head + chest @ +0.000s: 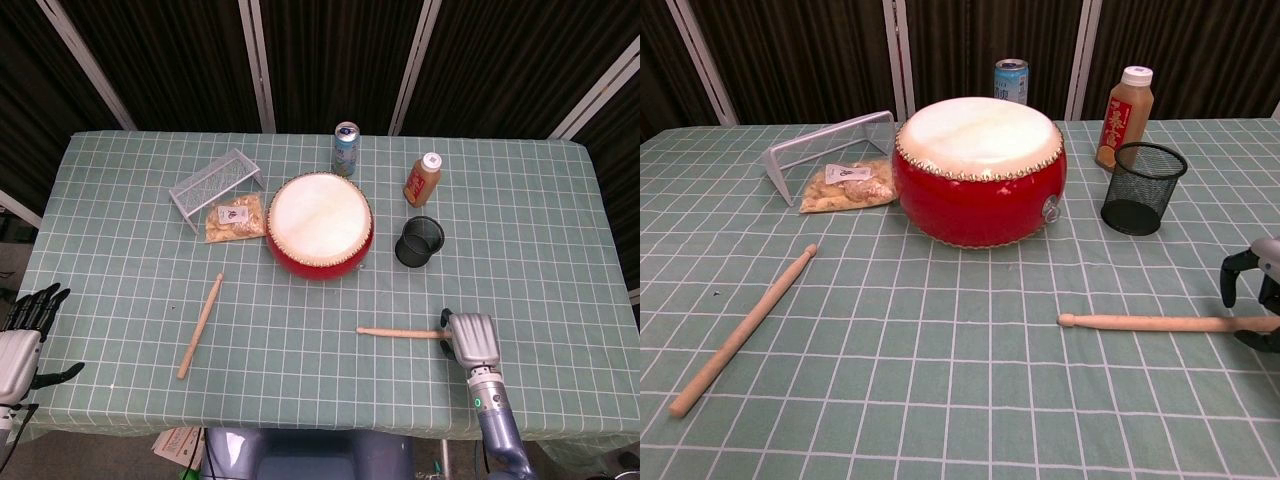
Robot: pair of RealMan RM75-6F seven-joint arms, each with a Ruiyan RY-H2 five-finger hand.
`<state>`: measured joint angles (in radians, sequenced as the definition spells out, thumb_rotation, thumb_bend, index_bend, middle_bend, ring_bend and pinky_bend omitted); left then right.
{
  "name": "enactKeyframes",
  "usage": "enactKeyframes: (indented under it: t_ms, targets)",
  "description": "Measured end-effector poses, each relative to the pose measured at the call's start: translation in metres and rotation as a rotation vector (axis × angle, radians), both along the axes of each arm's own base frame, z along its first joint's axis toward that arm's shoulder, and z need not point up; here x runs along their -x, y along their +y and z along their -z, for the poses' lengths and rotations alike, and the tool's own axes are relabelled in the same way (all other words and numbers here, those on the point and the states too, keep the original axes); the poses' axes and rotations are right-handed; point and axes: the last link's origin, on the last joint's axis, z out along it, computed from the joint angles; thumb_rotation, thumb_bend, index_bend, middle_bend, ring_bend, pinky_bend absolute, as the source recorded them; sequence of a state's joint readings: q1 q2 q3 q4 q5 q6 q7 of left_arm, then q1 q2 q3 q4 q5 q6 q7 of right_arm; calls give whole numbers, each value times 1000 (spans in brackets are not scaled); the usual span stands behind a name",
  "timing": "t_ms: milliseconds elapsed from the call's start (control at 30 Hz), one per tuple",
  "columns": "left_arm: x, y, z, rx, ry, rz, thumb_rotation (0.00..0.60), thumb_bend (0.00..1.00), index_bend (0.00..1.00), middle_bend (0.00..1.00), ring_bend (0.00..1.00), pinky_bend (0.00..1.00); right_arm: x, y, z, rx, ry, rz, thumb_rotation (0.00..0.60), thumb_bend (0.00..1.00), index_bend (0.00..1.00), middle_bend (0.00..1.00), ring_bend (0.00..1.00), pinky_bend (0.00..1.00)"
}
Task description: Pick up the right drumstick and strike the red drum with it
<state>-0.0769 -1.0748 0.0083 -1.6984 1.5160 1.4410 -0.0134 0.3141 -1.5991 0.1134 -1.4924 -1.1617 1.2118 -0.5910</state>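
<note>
The red drum (320, 226) (978, 170) with a pale skin stands at the table's middle, far side. The right drumstick (398, 332) (1165, 322) lies flat on the cloth, tip pointing left, handle end under my right hand (470, 340) (1255, 290). Dark fingers (1232, 276) arch over the handle with a gap showing, and the stick rests on the table. The left drumstick (201, 325) (742, 332) lies slanted at the front left. My left hand (25, 335) hangs at the table's left edge, fingers spread, holding nothing.
A black mesh cup (420, 241) (1143, 187) stands right of the drum, with a brown bottle (423, 178) (1124, 116) behind it. Behind the drum is a can (346, 148) (1011, 80). To its left are a wire rack (215, 184) and a snack bag (233, 219).
</note>
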Motion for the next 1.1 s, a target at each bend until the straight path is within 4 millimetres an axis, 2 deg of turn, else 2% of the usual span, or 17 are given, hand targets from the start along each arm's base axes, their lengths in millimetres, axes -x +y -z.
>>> enactKeyframes:
  t_ms: [233,300,367,433,467,700,767,1100]
  targets:
    - [1,0,0,1,-3,0,600,0,0,0,0,0,0,0,8,-15,6,20,600,326,489,991,1000,985]
    - [1,0,0,1,-3,0,600,0,0,0,0,0,0,0,9,-19,7,23,600,351,491,991,1000,985]
    - [1,0,0,1,-3,0,600,0,0,0,0,0,0,0,10,-21,8,25,600,428,509,991,1000,985]
    - [1,0,0,0,-4,0,600,0,0,0,0,0,0,0,12,-24,7,28,600,498,557,991,1000,985]
    - [1,0,0,0,-5,0,600,0,0,0,0,0,-1,0,12,-24,5,28,600,527,611,991,1000,985]
    - [0,0,0,-2,-6,-2,600,0,0,0,0,0,-5,1,11,-20,-18,12,600,554,865,991,1000,985]
    - [0,0,0,-2,-6,-2,600,0,0,0,0,0,-8,2,8,-18,-32,5,600,553,907,991,1000,985]
    - [1,0,0,-2,-7,-4,600,0,0,0,0,0,-25,-3,-17,23,-99,-33,600,553,925,991,1000,985]
